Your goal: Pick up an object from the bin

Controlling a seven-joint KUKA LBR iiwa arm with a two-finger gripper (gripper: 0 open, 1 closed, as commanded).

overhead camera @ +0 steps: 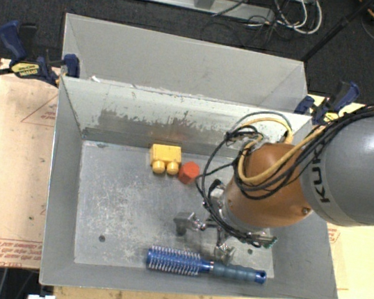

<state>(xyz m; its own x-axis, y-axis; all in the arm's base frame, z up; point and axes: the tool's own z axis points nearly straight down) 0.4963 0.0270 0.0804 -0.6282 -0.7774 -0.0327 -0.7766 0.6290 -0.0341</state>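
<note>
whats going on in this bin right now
A robot arm reaches into the grey metal bin from the right. Its gripper hangs low over the floor, just behind a blue hairbrush lying along the near edge. Whether it holds anything I cannot tell. A yellow block and a small orange piece sit side by side near the back wall.

Yellow block [165,154] lies just beside orange piece [188,173].

A blue brush [205,266] is lying flat along the bin's [65,161] near wall. A yellow block [165,154] and red piece [188,172] are sitting by its far wall.
</note>
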